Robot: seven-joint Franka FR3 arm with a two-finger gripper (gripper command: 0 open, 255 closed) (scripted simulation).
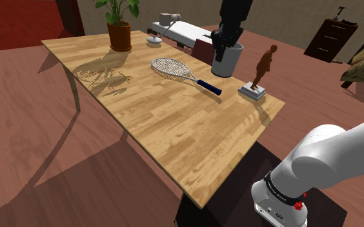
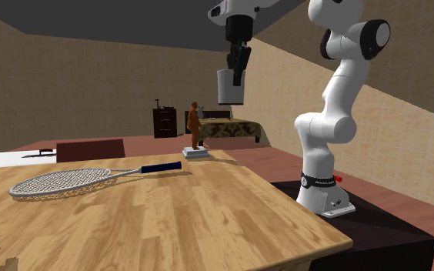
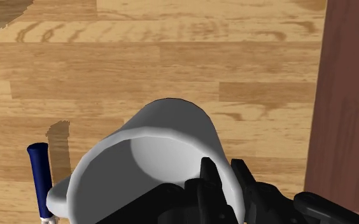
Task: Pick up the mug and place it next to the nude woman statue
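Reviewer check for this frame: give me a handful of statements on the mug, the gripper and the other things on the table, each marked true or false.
1. The gripper is shut on the rim of the mug. True.
2. The mug stands on the table. False: in the second exterior view it hangs above the tabletop.
3. The tennis racket lies flat on the table. True.
4. The statue has tipped over. False: it stands upright on its base near the table's edge.
5. The potted plant stands right beside the statue. False: it is at a far corner, with the racket between them.
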